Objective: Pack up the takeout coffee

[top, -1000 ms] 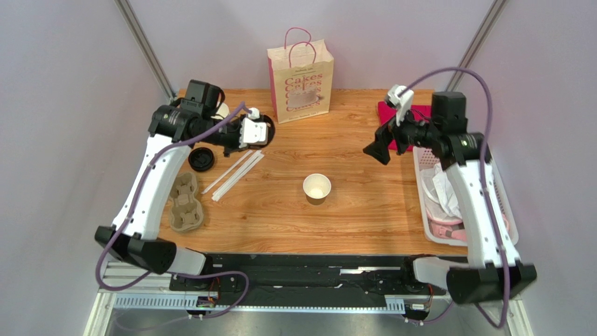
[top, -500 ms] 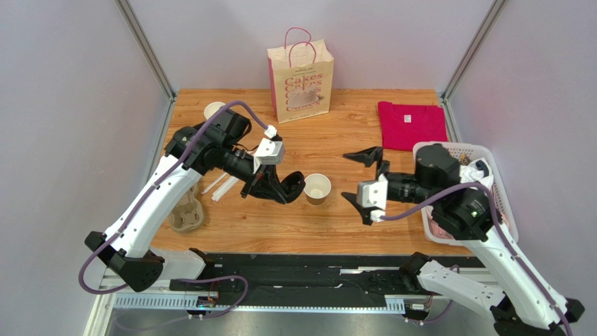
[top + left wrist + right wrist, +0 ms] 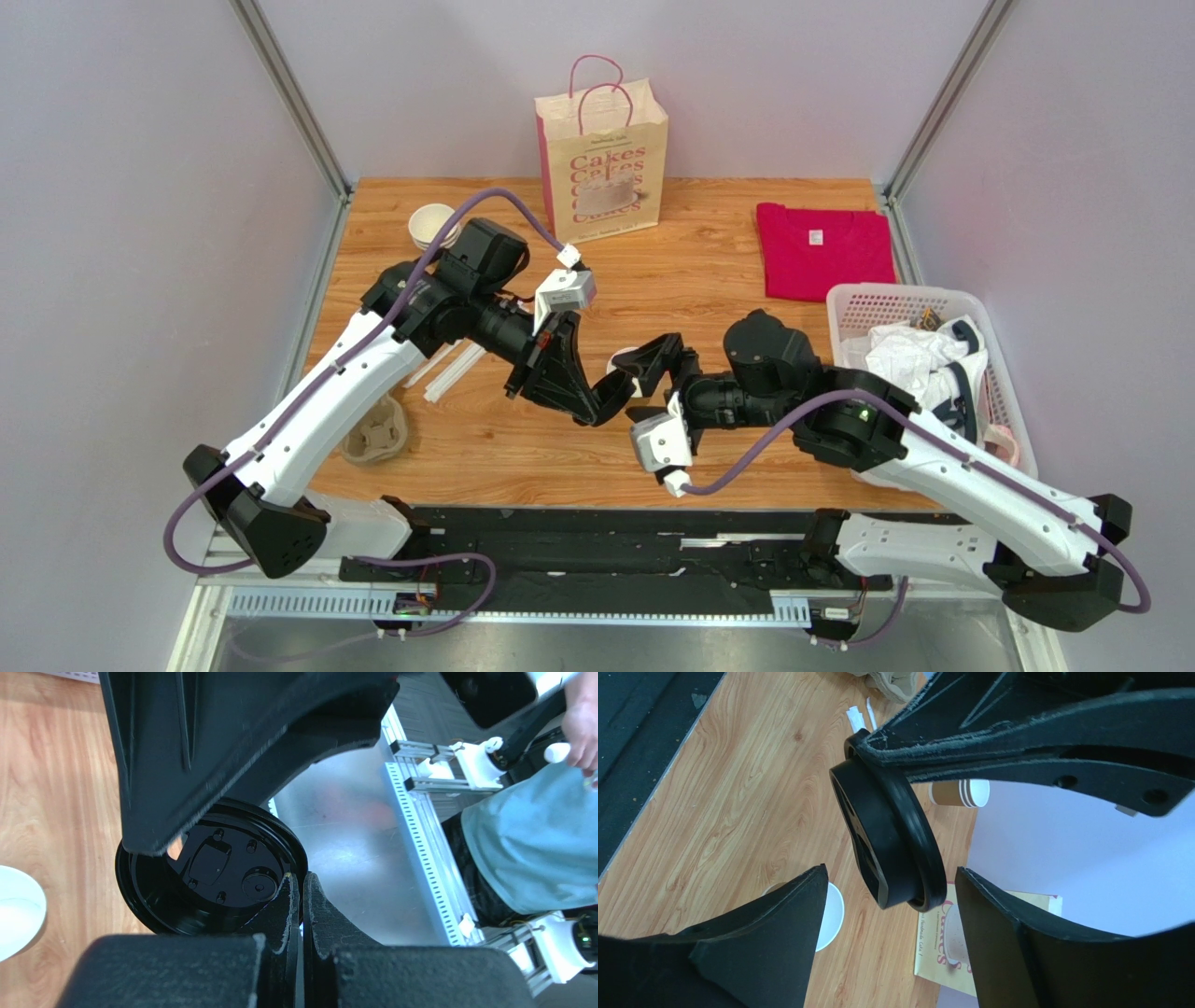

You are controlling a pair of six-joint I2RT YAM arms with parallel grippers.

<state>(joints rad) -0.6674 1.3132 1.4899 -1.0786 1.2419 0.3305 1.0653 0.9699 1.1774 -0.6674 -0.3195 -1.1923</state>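
Black round plastic lid (image 3: 892, 840) sits pinched by its rim in the left gripper (image 3: 601, 399) above the wooden table (image 3: 730, 266). Right gripper (image 3: 891, 871) gapes wide, fingers flanking that lid; the small white-lined paper cup (image 3: 835, 917) stands open beneath.

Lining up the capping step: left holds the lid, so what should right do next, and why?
Probably close the right gripper on the lid to take it from the left: the left gripper grips the lid, and the right one's fingers already flank it.
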